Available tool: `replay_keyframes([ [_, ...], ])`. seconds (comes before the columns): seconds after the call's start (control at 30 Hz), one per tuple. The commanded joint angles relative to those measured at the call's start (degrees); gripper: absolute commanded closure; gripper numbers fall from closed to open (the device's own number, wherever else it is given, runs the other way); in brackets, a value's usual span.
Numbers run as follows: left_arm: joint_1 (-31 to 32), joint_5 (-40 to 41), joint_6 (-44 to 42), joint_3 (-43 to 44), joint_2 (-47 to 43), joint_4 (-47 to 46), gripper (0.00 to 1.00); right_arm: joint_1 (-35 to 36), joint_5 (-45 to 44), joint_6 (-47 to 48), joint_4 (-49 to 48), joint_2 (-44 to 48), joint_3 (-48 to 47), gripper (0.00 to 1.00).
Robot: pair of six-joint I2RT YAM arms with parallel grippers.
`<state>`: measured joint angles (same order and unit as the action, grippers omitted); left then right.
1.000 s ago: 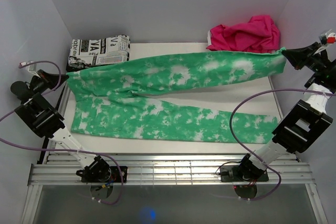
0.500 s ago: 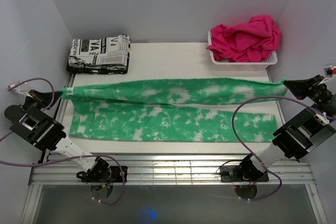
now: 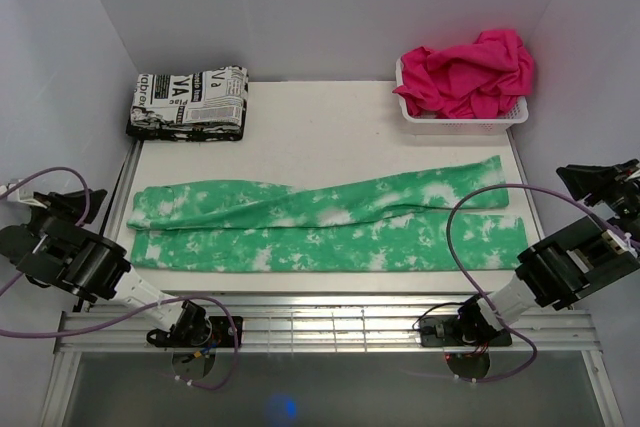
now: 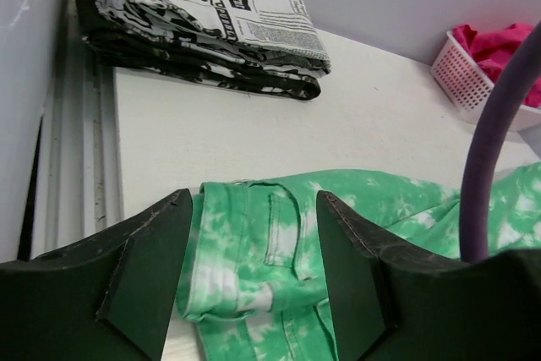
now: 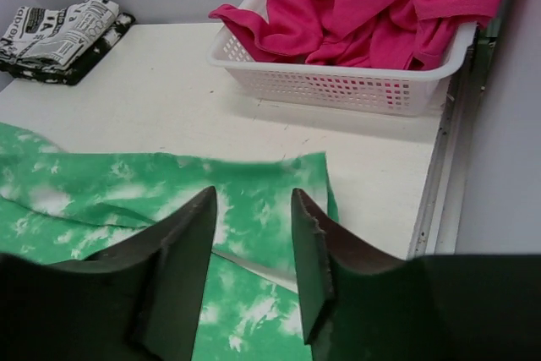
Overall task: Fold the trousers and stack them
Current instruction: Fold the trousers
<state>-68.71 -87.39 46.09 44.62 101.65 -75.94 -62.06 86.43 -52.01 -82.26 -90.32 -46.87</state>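
Note:
The mint green tie-dye trousers (image 3: 320,222) lie flat along the near half of the table, the far leg draped partly over the near leg, the waist at the left. My left gripper (image 3: 88,198) hovers just off the waist end, open; in the left wrist view its jaws (image 4: 254,199) stand apart over the waistband and back pocket (image 4: 283,243), holding nothing. My right gripper (image 3: 572,176) hangs past the hem end, open. In the right wrist view its fingers (image 5: 252,198) frame the leg hem (image 5: 262,177) without touching it.
A folded black-and-white newsprint cloth (image 3: 188,102) sits at the back left. A white basket (image 3: 462,125) heaped with hot-pink cloth (image 3: 468,65) stands at the back right. Metal rails (image 3: 320,322) run along the near edge, and purple cables loop from both arms.
Both grippers have opened and let go of the stretched trouser leg. It has dropped onto the near leg, and both arms have drawn back toward the near side.

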Motion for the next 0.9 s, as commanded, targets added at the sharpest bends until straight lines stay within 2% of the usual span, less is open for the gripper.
replay_keyframes([
  [0.0, -2.39, -17.46, -2.23, 0.11, -4.17, -20.65, 0.30, -6.48, 8.93, -6.70, -25.85, -0.56, 0.73, 0.58],
  [0.07, -3.18, -17.46, -1.62, 0.81, -4.79, -20.56, 0.30, -8.41, 9.02, -7.49, -25.85, -1.08, -0.32, 0.60],
  [0.13, -3.54, -17.46, -0.65, 1.61, -5.23, -20.82, 0.30, -8.86, 9.02, -9.24, -25.93, -1.78, -1.72, 0.52],
  [0.2, -3.36, -17.63, 2.24, 2.92, -5.23, -20.83, 0.29, -8.52, 9.10, -12.32, -25.85, -2.40, -3.83, 0.48],
  [0.23, -2.58, -17.72, 7.21, 5.36, -4.79, -20.74, 0.30, -7.90, 9.19, -13.37, -26.11, -2.40, -4.28, 0.44],
  [0.33, -0.04, -17.99, 17.59, 9.94, -1.81, -20.83, 0.32, -3.34, 9.28, -18.55, -26.11, -1.70, -4.63, 0.41],
  [0.47, 4.71, -17.99, 25.25, 15.05, 0.48, -20.91, 0.32, 9.37, 9.10, -26.81, -26.11, -2.04, -4.37, 0.37],
  [0.5, 7.51, -18.07, 26.85, 15.40, 1.01, -20.83, 0.32, 11.68, 9.10, -29.00, -26.11, -2.92, -4.46, 0.36],
  [0.53, 9.10, -18.07, 28.17, 15.76, 2.05, -21.00, 0.31, 13.79, 9.10, -34.07, -26.02, -4.06, -4.89, 0.36],
  [0.57, 10.68, -17.99, 31.05, 17.07, 2.76, -21.00, 0.27, 17.64, 9.02, -36.21, -26.02, -6.42, -5.94, 0.36],
  [0.63, 15.52, -17.90, 35.19, 19.18, 4.78, -21.00, 0.02, 20.74, 8.93, -40.78, -25.94, -8.54, -7.61, 0.36],
  [0.7, 19.64, -17.90, 41.35, 22.68, 8.12, -21.09, 0.02, 24.78, 8.93, -43.60, -25.93, -11.09, -12.17, 0.34],
  [0.73, 23.41, -17.90, 48.07, 26.71, 10.39, -20.83, 0.02, 28.80, 7.36, -54.93, -25.93, -15.63, -23.76, 0.28],
  [0.77, 24.57, -17.90, 50.74, 28.40, 10.41, -20.83, 0.02, 28.84, 7.35, -55.04, -25.93, -15.67, -23.88, 0.28],
  [0.8, 25.89, -17.90, 53.38, 30.16, 10.85, -20.74, 0.02, 29.62, 6.30, -59.13, -25.93, -17.15, -27.45, 0.27],
  [0.83, 27.04, -17.90, 55.84, 32.09, 11.55, -20.56, 0.02, 31.55, 4.73, -65.09, -25.85, -19.95, -34.88, 0.27],
  [0.87, 29.05, -17.90, 59.96, 34.02, 11.91, -20.47, 0.02, 32.61, 4.36, -63.15, -24.89, -20.15, -37.04, 0.26],
])
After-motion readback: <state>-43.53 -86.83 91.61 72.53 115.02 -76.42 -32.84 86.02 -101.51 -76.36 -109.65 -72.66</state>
